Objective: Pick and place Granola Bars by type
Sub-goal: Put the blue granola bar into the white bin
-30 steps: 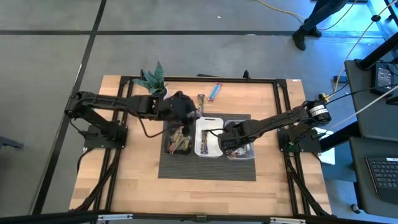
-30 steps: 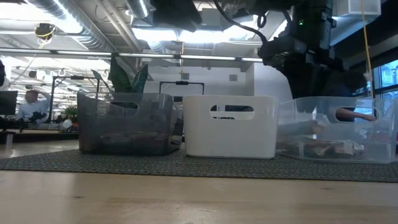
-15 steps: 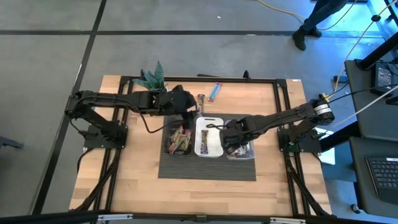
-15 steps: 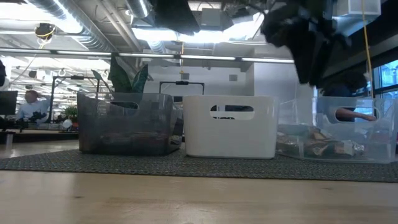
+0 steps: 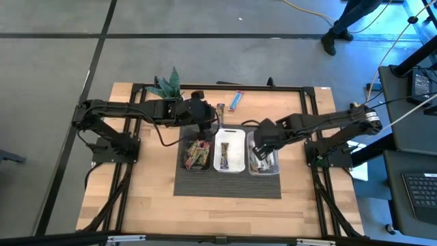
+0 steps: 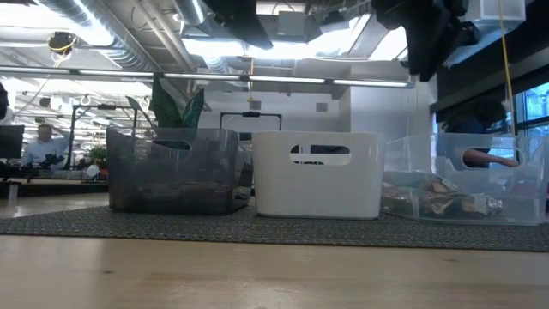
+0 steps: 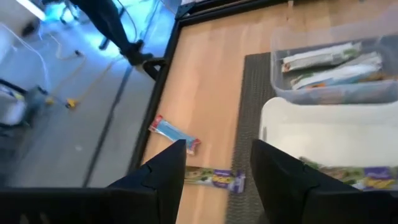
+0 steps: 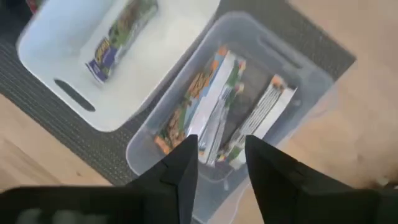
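Note:
Three trays stand side by side on a dark mat: black (image 5: 196,154), white (image 5: 230,150) and clear (image 5: 263,159). The black tray holds several brown-red granola bars (image 5: 197,152). One green-purple bar (image 8: 121,34) lies in the white tray, and several tan-green and silver bars (image 8: 214,102) lie in the clear one. Another green-purple bar (image 7: 214,178) and a blue bar (image 7: 174,134) lie flat on the wood beyond the trays. My left gripper (image 7: 219,146) hovers open above that loose green-purple bar. My right gripper (image 8: 221,140) is open and empty above the clear tray.
A potted plant (image 5: 166,87) stands at the table's far left corner. A black frame rail (image 5: 225,87) runs along the far edge. Bare wood lies in front of the mat (image 5: 225,212). A person's legs (image 5: 345,24) show beyond the table.
My right gripper has risen out of the clear tray and drifted a little toward the far edge, holding nothing; the bars stay in the tray. My left gripper has rolled about its own pointing line while staying above the loose bars.

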